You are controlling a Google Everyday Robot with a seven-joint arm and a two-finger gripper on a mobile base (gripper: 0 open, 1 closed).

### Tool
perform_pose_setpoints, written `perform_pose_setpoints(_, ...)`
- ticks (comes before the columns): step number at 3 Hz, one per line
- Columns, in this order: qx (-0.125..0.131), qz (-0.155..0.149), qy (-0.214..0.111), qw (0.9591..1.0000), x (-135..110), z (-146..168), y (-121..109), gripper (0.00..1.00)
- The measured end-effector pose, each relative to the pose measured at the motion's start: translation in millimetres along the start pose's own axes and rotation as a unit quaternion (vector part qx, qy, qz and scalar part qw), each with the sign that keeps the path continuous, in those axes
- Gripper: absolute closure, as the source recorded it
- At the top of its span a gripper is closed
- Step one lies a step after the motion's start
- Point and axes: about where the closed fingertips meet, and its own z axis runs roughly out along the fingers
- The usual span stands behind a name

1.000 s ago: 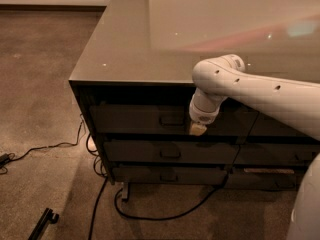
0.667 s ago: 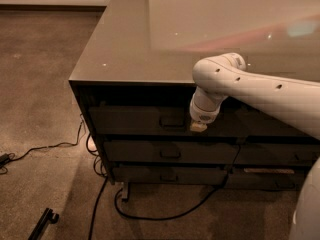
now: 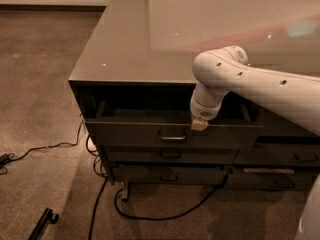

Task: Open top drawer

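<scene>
The top drawer [image 3: 130,133] is a wide dark grey-brown drawer with a small metal pull [image 3: 172,136] at its centre. It stands slid partway out of the cabinet, and its dark inside shows behind the front. My gripper [image 3: 199,124] hangs from the white arm [image 3: 260,86] and sits at the top edge of the drawer front, just right of the pull. Its tan tip touches or hooks over that edge.
Two slimmer drawers [image 3: 170,156] sit shut below the top one. A neighbouring stack [image 3: 287,156] is at the right. The glossy cabinet top [image 3: 145,39] overhangs the drawers. Black cables [image 3: 150,216] and a black bar [image 3: 42,224] lie on the carpet in front.
The top drawer has slid out toward the camera. My gripper has moved forward with the drawer front.
</scene>
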Motion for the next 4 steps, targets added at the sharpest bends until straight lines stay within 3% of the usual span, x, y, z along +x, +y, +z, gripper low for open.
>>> perform_pose_setpoints(3,0.006,-0.003,-0.004,1.0,-1.8,-7.9,6.4,0.12)
perform_pose_setpoints(4,0.005,-0.013,-0.014,0.9998,10.8,-4.2,49.2,0.0)
